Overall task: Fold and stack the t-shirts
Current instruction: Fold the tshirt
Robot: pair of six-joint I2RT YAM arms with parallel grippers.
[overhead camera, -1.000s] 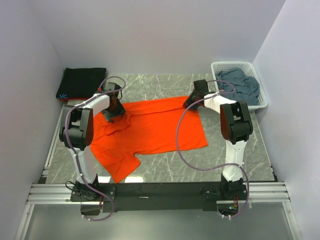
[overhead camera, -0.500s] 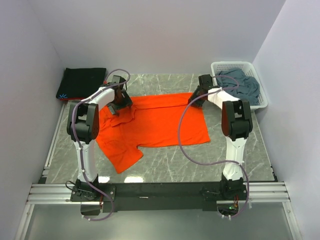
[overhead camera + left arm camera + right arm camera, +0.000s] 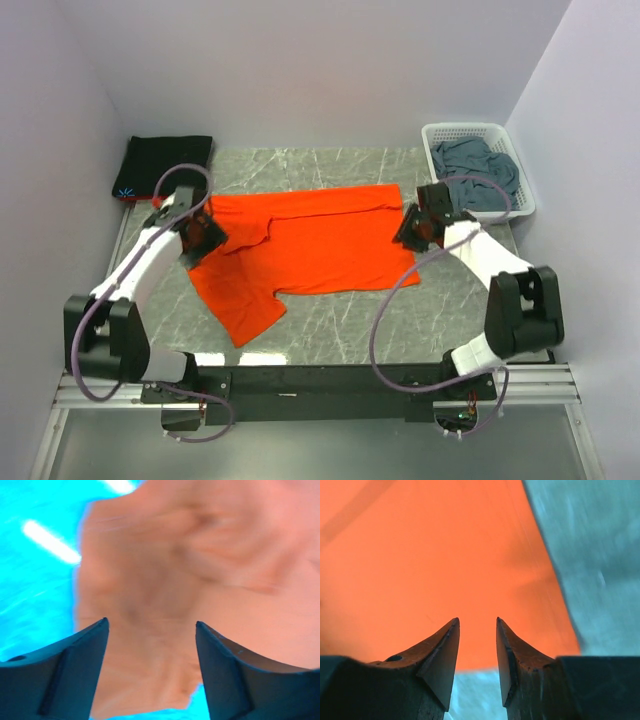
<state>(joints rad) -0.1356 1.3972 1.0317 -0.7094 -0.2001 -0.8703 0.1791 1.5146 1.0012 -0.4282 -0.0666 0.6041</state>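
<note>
Operator: Both arms have swung outward from the shirt's far edge since the earlier frames. The left gripper (image 3: 151, 622) now sits over the upper-left edge of the plain bright orange t-shirt (image 3: 310, 255), and the right gripper (image 3: 477, 620) over its right edge. The cloth lies flatter, centre of frame, on the grey marble-patterned tabletop (image 3: 340, 335).

Observer: Holding anything?

Operator: No. The left jaws stand wide and the right jaws are narrowly parted. I see bare cloth below both and nothing pinched.

Observer: Step?

Operator: I judge the spreading done and the first fold made. The next move calls for pinching one side at two points and carrying it across without dragging the lower-left sleeve.

Observer: The others?

Operator: The folded black t-shirt (image 3: 168, 160) is in the upper left corner, with a light-blue mark at its near edge. The slate blue-grey t-shirt (image 3: 478, 172) lies crumpled in the white plastic lattice basket (image 3: 470, 128), upper right.

Observer: Unclear?

Operator: The left wrist view is blurred and colour-cast. I cannot tell whether any fingertip touches the cloth.
</note>
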